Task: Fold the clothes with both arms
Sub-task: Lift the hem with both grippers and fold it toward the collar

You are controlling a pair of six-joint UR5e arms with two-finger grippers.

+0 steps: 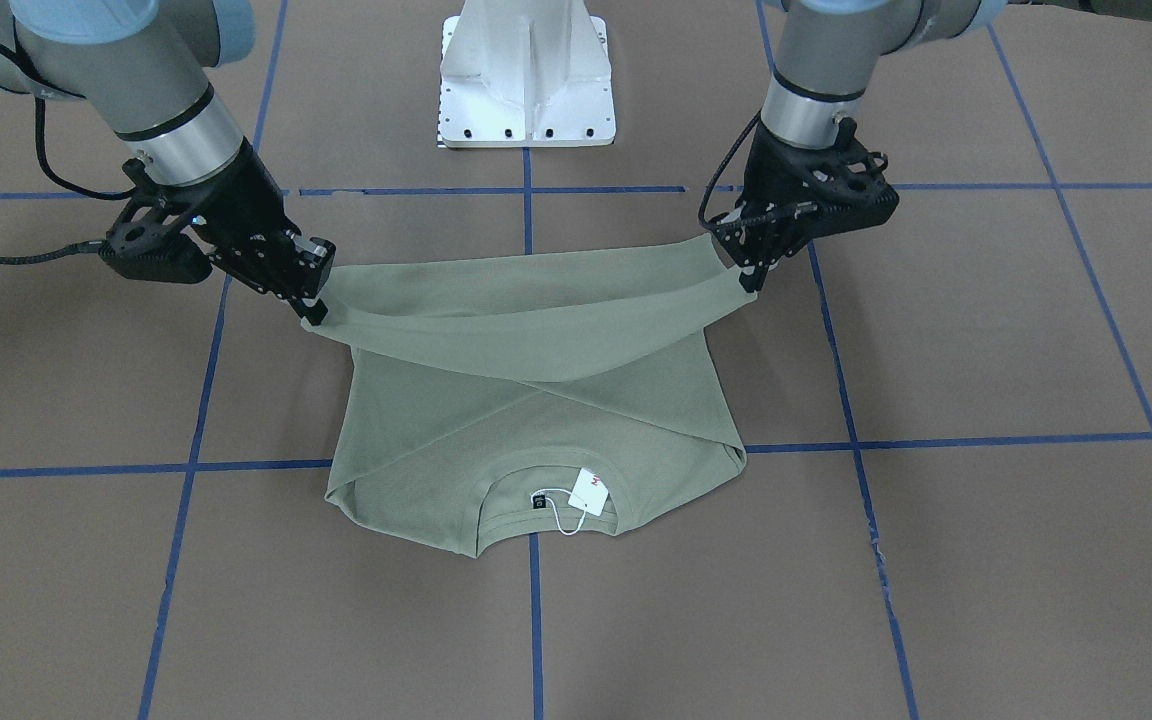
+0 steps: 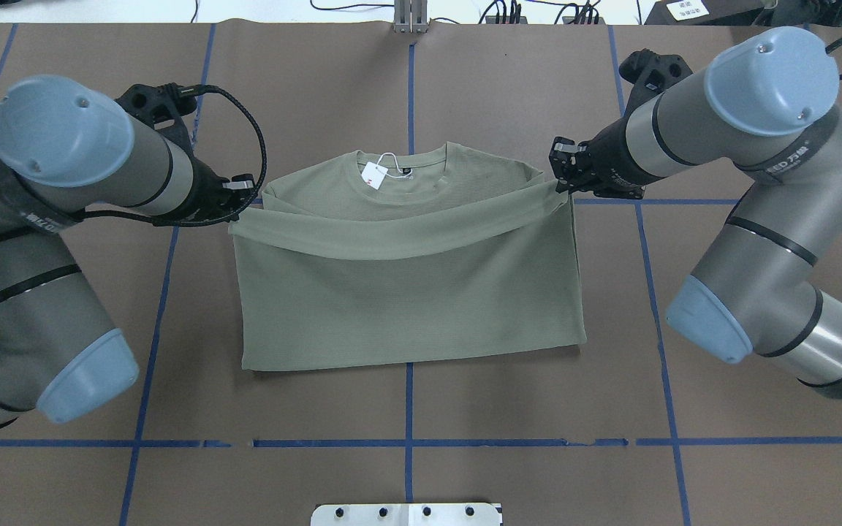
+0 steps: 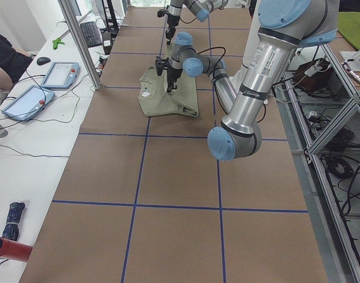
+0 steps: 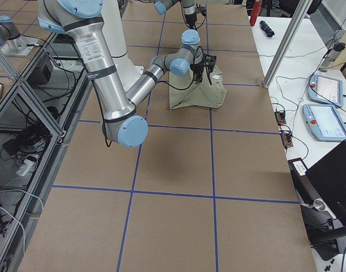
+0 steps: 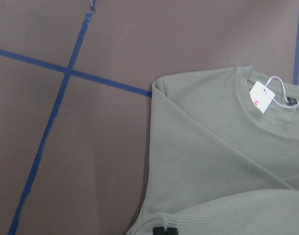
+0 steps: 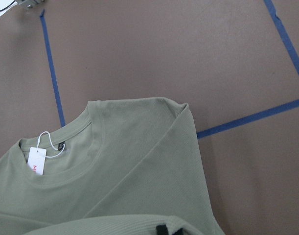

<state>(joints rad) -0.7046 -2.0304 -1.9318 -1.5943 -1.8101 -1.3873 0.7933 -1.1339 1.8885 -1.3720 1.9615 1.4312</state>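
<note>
The sage-green shirt (image 2: 406,292) lies on the brown table, sleeves folded in, collar and white hang tag (image 2: 373,175) on the side far from the robot. My left gripper (image 2: 242,201) is shut on one corner of the bottom hem. My right gripper (image 2: 563,184) is shut on the other corner. Both hold the hem (image 1: 526,320) lifted and stretched between them, hanging over the shirt's body short of the collar. In the front view the left gripper (image 1: 746,275) is on the right and the right gripper (image 1: 314,305) on the left. The wrist views show the collar and tag (image 5: 259,97) (image 6: 36,161) above the held edge.
The white pedestal base (image 1: 526,75) stands at the robot's side of the table. Blue tape lines (image 2: 408,442) grid the brown surface. A side bench with tablets (image 3: 59,75) and a metal post (image 3: 79,44) runs beyond the table's far edge.
</note>
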